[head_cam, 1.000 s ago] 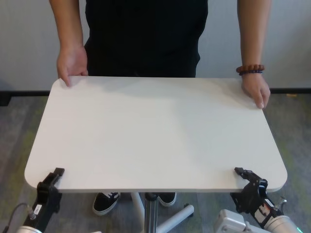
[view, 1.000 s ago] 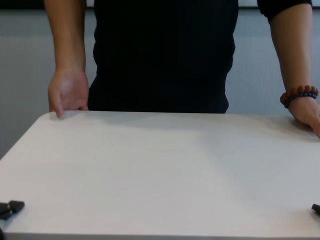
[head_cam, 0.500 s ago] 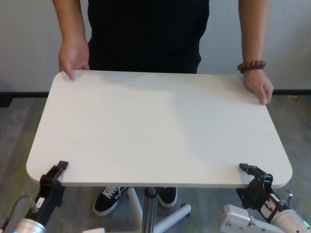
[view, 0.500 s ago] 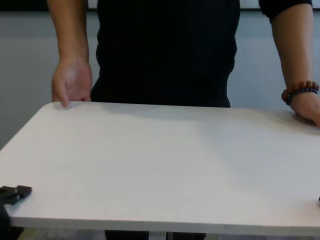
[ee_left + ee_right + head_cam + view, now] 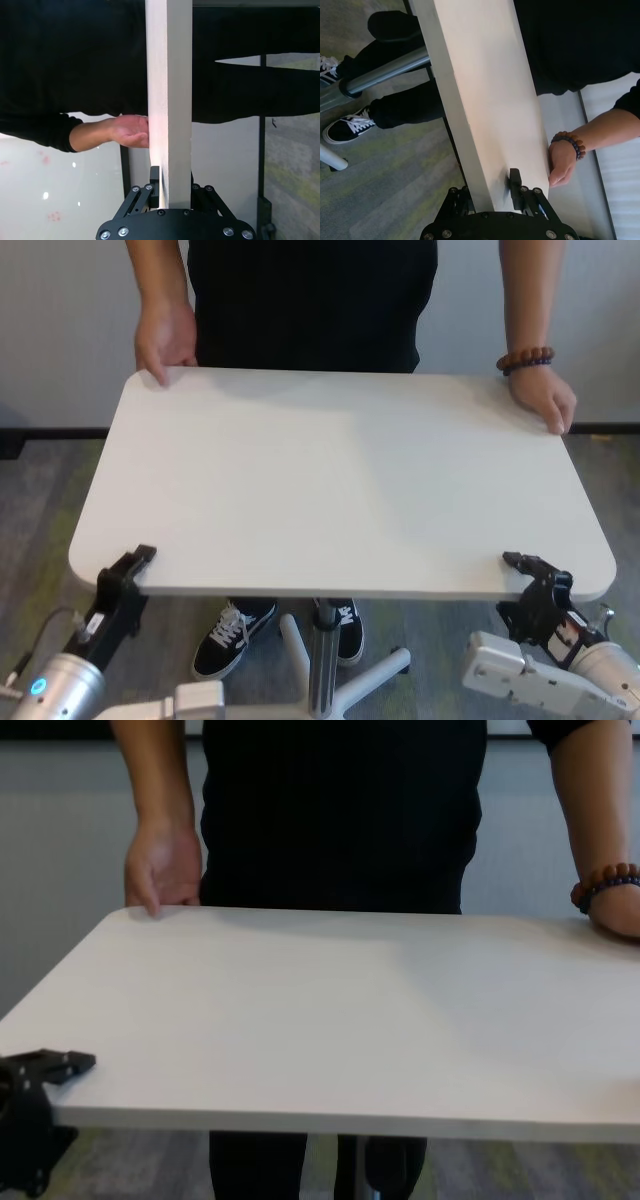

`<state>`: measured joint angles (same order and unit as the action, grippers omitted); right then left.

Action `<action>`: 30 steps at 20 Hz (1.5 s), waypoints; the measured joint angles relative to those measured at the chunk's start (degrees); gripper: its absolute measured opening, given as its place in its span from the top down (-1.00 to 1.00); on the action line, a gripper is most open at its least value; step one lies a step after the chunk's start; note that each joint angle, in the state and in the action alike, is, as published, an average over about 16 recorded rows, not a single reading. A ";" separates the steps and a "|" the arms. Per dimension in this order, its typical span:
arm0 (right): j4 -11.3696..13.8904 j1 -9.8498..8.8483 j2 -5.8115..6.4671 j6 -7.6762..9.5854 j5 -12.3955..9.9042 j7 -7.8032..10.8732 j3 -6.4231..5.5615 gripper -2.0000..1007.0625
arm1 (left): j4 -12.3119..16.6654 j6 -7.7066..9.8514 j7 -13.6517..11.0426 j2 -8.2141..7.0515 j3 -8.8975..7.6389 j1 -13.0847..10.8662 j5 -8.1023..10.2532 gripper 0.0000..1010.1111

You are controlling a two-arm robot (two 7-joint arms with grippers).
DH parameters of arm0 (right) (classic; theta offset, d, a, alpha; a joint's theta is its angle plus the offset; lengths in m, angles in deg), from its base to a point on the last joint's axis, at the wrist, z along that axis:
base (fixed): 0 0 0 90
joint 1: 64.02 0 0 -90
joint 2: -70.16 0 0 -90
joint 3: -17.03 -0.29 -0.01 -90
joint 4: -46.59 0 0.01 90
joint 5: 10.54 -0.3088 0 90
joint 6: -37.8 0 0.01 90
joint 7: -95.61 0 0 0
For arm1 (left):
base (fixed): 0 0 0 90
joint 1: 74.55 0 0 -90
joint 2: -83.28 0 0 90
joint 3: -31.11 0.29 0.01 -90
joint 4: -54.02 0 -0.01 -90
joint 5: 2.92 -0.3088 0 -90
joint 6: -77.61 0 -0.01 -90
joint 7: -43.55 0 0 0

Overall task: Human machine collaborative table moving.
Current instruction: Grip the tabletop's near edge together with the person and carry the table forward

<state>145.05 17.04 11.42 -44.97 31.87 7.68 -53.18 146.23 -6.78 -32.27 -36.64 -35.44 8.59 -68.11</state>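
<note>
Head view: a white table [image 5: 340,480] stands between the robot and a person [image 5: 315,300] in black, whose hands rest on its far corners. The left gripper [image 5: 135,565] pinches the near left edge; the right gripper [image 5: 535,575] pinches the near right edge.

Chest view: the tabletop [image 5: 330,1010] spans the middle of the frame, with the left gripper [image 5: 55,1067] at its near corner.

Left wrist view: fingers [image 5: 155,182] clamp the table's edge [image 5: 170,100].

Right wrist view: fingers [image 5: 514,182] clamp the tabletop [image 5: 490,100] beside a braceleted hand [image 5: 562,162].
</note>
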 joint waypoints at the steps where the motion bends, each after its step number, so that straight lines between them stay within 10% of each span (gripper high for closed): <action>1: 0.04 0.26 -0.01 0.01 0.17 0.33 -0.08 0.28 | -0.14 -0.24 -0.28 -0.01 0.16 0.51 0.03 0.45; 16: -2.51 6.47 -1.49 -1.06 3.80 4.45 0.25 0.28 | -4.38 -4.96 -2.88 0.46 2.35 8.53 3.51 0.46; 30: -7.09 12.07 -3.13 -2.26 5.97 5.61 1.58 0.29 | -8.42 -3.57 -2.82 1.57 3.59 13.62 3.16 0.46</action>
<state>137.96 29.10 8.29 -47.23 37.84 13.30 -51.60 137.81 -10.35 -35.09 -35.07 -31.85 22.21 -64.95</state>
